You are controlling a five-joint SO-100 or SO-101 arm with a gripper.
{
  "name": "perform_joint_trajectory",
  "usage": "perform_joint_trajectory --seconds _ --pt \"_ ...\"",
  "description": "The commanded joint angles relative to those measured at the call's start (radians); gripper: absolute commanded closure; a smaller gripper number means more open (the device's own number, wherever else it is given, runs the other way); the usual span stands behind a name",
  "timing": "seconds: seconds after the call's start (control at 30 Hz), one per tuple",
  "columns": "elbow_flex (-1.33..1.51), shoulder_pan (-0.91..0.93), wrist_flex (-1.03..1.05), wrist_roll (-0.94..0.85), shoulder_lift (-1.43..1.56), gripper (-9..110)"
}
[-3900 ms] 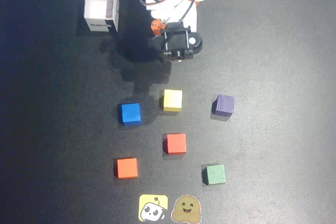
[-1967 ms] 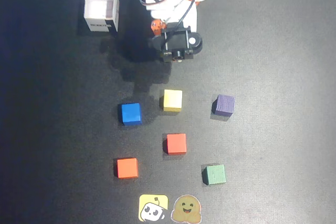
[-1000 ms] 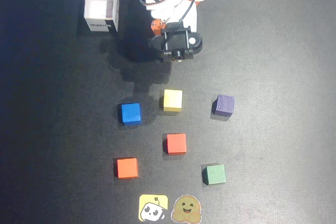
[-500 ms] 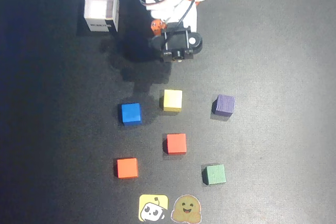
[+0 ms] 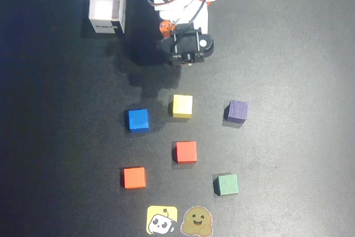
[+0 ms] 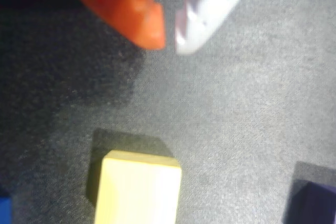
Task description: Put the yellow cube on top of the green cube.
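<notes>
The yellow cube (image 5: 182,106) lies on the dark mat just below the arm (image 5: 186,48) in the overhead view. The green cube (image 5: 226,184) sits apart from it, lower right, near the front edge. In the wrist view my gripper (image 6: 170,43) hangs above the mat, its orange and white fingertips almost touching and nothing between them. The yellow cube (image 6: 137,187) shows below the tips at the bottom of that view, apart from them. The green cube is out of the wrist view.
A purple cube (image 5: 236,111) lies right of the yellow one, a blue cube (image 5: 138,120) left of it. A red cube (image 5: 186,151) and an orange-red cube (image 5: 134,177) sit lower down. A white open box (image 5: 106,9) stands top left. Two face stickers (image 5: 162,220) lie at the front.
</notes>
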Motion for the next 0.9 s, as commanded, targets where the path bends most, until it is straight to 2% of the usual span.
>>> perform_joint_trajectory --seconds 0.0,0.87 --pt "-0.006 0.005 0.002 0.008 0.008 101" --pt "-0.021 -0.006 -0.005 0.003 0.008 99"
